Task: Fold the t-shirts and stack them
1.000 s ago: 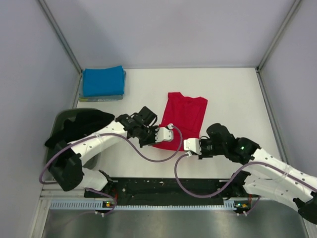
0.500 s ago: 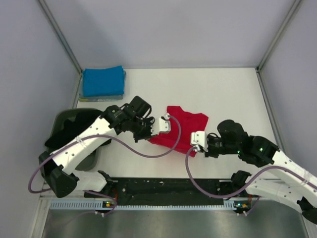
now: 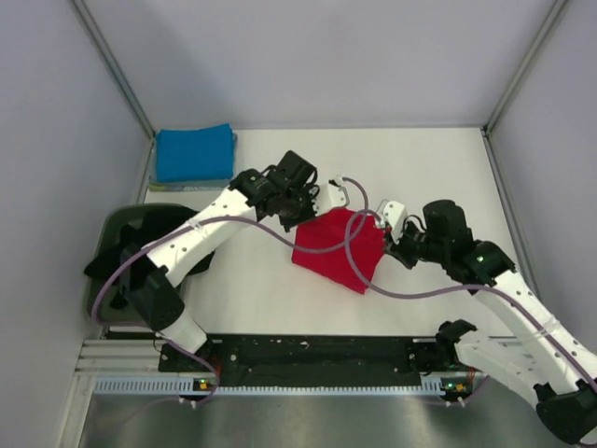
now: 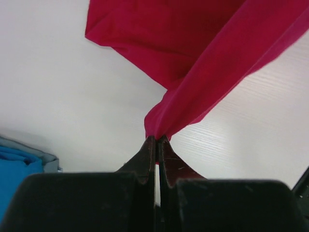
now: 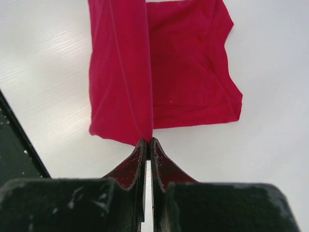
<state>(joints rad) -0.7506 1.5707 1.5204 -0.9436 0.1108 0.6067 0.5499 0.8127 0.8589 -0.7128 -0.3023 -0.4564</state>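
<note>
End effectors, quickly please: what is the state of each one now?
Left end effector: closed, holding the red t-shirt.
Right end effector: closed, holding the same red t-shirt.

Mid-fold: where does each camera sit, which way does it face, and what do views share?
Top external: above, behind the bases, facing down at the table; both arms show.
Left wrist: looks along the shut left end effector at the red shirt it pinches.
Right wrist: likewise along the right end effector, shut on the same shirt.
Shared: all show the red shirt; top and left wrist, the blue shirt.
</note>
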